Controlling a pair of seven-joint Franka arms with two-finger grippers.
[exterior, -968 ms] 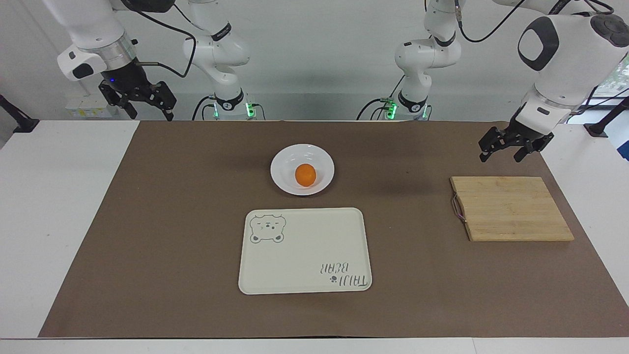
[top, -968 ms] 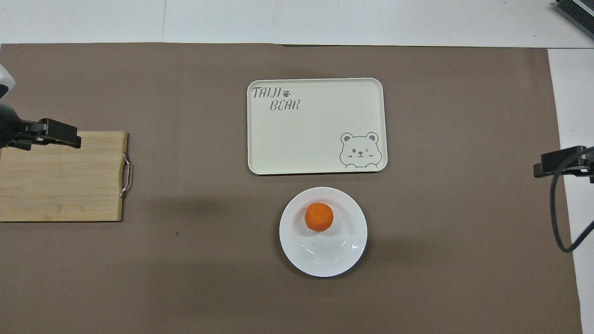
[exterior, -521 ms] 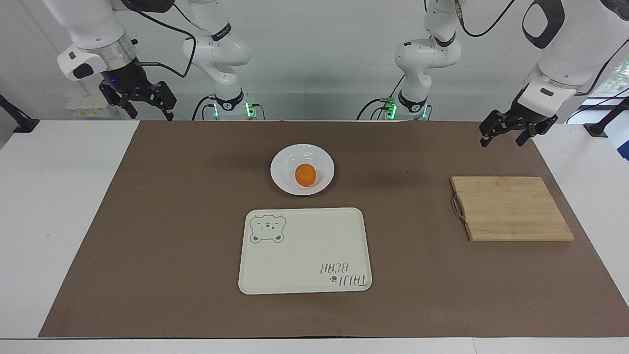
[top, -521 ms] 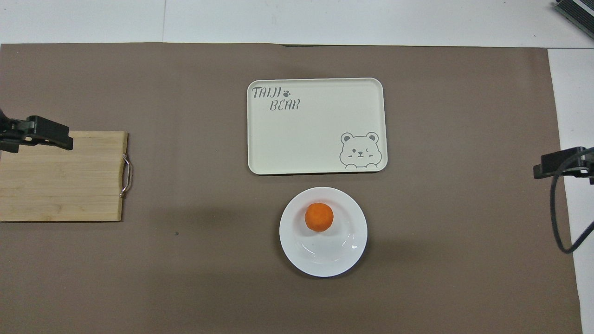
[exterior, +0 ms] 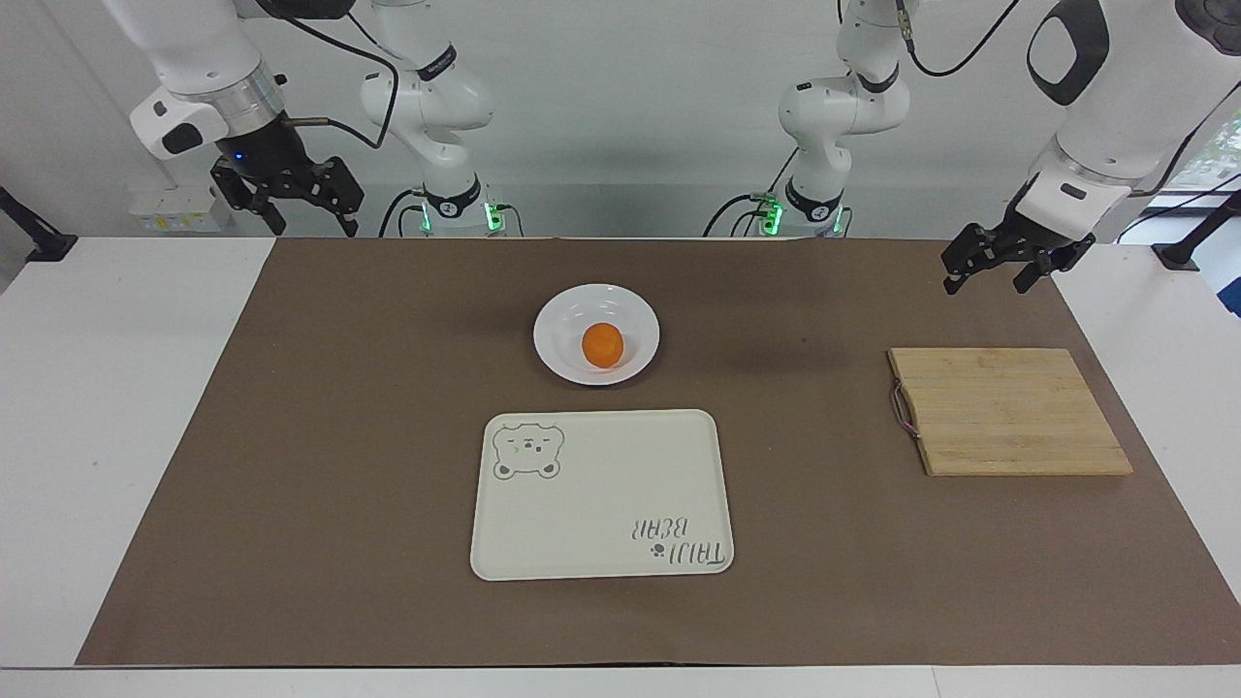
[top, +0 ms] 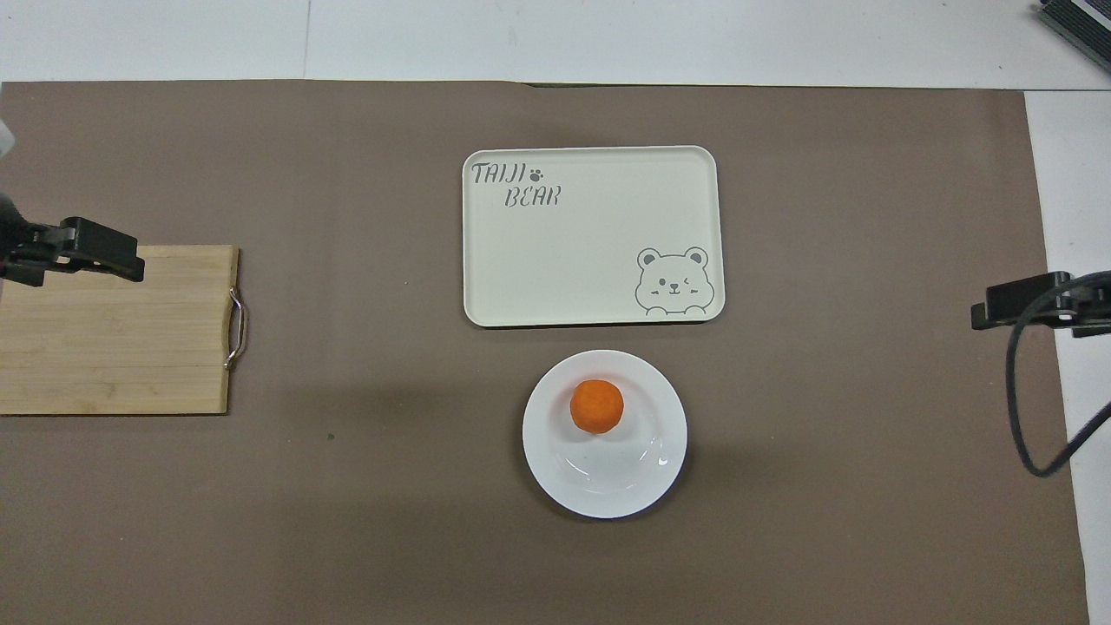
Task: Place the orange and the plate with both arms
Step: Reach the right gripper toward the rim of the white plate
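Sitting in plate — orange; tray, cutting board nearby — both jaws wide, empty.

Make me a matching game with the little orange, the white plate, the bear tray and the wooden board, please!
Things:
1. small round orange fruit
2. round glossy white plate
3. cream rectangular bear-printed tray
4. rectangular wooden cutting board

Places:
A. toward the left arm's end of the table
B. on the plate
C. farther from the robots than the plate
D. between the tray and the robots

Pairs: 1-B, 2-D, 3-C, 4-A
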